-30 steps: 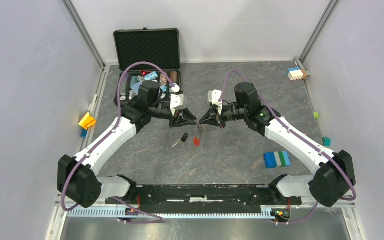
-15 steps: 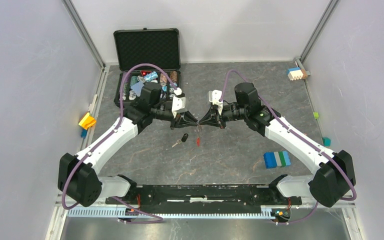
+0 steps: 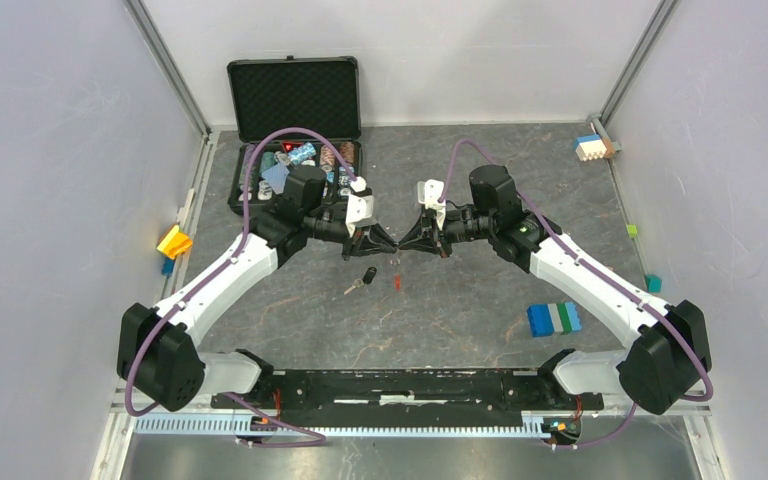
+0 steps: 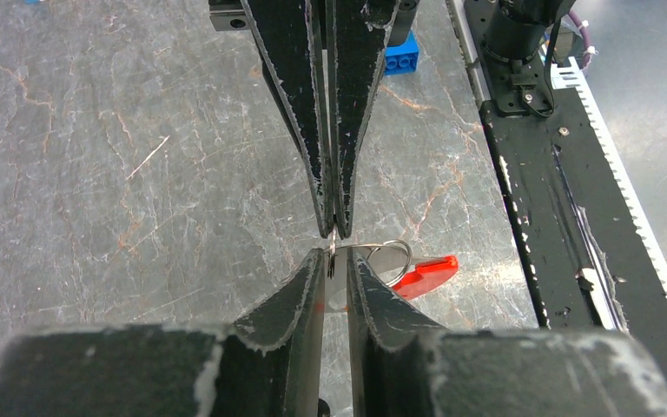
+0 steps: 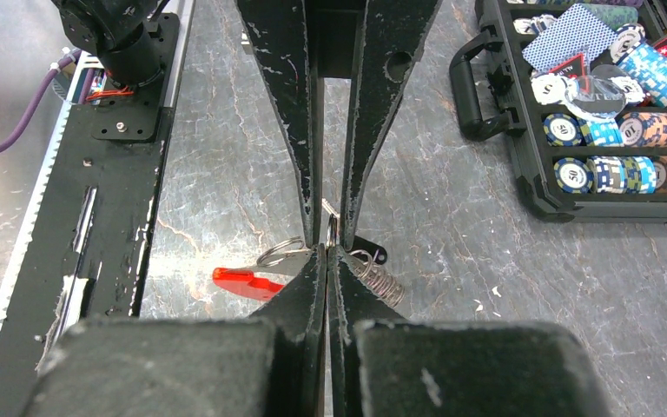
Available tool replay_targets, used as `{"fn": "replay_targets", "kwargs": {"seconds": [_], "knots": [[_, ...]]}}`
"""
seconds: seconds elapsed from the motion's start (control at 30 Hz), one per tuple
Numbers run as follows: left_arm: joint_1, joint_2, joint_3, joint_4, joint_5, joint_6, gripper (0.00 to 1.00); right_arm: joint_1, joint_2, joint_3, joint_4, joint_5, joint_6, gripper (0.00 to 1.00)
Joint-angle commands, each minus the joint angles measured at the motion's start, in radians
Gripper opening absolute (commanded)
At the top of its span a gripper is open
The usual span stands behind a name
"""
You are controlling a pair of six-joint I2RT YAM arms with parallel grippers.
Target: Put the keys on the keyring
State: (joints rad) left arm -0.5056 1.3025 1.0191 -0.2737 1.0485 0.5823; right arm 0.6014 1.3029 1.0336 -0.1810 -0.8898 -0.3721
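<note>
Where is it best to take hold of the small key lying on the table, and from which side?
Grip the key by its black head, probably from above: it lies flat, the head is its broadest part, and the blade stays free for threading.

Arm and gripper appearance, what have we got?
The left arm and right arm have white shells, black joints and a purple cable each. Green light on the right one. The left gripper and right gripper: black tapered fingers, scuffed pale along edges.

Robot lab cell: plain white walls, aluminium frame posts, stone-pattern tabletop.
</note>
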Motion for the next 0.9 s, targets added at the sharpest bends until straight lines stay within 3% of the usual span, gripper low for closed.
{"fn": "replay_targets", "kwargs": {"seconds": [0.0,0.27,0.37,0.53,0.67,0.73,0.87], "knots": [[-0.003,-0.018,0.015,0.027,0.002,0.035,0.21,0.0,-0.012,0.021,0.039,-0.021,-0.004,0.0],[-0.001,-0.023,0.029,0.004,0.0,0.045,0.13,-0.002,-0.016,0.013,0.034,-0.024,-0.011,0.0],[-0.001,-0.024,0.027,0.004,0.001,0.043,0.03,-0.002,-0.014,0.013,0.033,-0.026,-0.01,0.0],[-0.001,-0.037,-0.002,0.048,-0.01,-0.01,0.02,-0.002,-0.01,0.014,0.037,-0.01,-0.001,0.0],[-0.001,-0.09,-0.073,0.117,-0.026,0.019,0.02,-0.002,-0.018,0.019,0.007,0.01,-0.03,0.28],[-0.001,-0.107,-0.083,0.067,-0.029,0.114,0.02,-0.003,-0.03,0.02,-0.031,0.019,-0.078,0.52],[-0.002,-0.153,-0.114,-0.068,-0.066,0.374,0.02,-0.003,-0.056,0.019,-0.132,0.021,-0.204,0.66]]}}
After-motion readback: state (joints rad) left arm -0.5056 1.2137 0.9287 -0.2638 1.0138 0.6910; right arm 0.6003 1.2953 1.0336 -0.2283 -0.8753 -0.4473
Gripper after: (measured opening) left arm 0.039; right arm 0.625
